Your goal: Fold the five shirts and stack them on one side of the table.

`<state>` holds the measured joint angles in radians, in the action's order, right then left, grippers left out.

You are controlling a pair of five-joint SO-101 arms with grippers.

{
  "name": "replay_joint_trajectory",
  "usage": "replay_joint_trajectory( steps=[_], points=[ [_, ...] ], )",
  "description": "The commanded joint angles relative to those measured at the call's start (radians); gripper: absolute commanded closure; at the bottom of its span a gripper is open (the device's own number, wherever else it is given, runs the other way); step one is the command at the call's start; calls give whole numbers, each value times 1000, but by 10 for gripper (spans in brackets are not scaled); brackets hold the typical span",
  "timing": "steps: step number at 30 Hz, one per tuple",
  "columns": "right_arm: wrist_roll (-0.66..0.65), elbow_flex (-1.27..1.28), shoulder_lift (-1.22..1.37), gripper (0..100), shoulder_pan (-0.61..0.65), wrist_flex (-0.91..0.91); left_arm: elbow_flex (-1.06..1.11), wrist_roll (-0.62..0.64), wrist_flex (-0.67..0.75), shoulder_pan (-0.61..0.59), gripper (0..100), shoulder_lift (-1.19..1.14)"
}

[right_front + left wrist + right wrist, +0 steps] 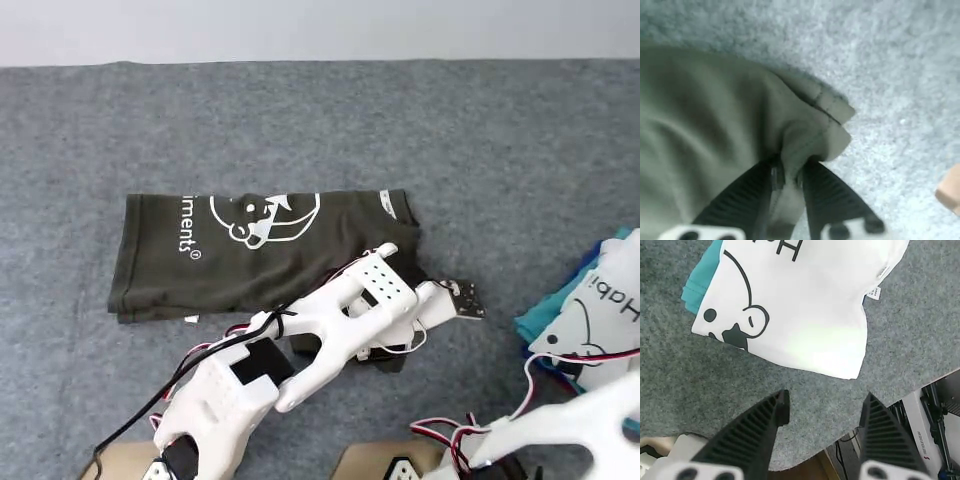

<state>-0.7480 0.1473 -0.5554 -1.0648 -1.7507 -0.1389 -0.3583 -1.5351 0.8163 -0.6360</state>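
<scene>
Olive shirt (250, 255) lies folded flat (white print up); white shirt (610, 300) tops teal shirt (545, 322), well apart

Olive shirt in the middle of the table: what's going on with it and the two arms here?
The left gripper is shut on a near corner of the olive shirt, which lies partly folded on the grey table. The right gripper is open above bare table, beside a stack with a white shirt on top of a teal shirt at the high view's right edge.
</scene>
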Motion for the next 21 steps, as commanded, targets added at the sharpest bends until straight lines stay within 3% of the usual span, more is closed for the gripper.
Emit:
replay_joint_trajectory(
  steps=[1, 9, 21],
  points=[
    [-11, -48, -50, 764, -10, -39, -31, 3, 0, -3, 997, 6],
    [-11, -44, -110, 764, -4, -36, -211, 3, -129, -23, 998, 6],
    [-11, -43, -110, 764, -4, -38, -349, -91, -138, -221, 998, -5]
  ],
)
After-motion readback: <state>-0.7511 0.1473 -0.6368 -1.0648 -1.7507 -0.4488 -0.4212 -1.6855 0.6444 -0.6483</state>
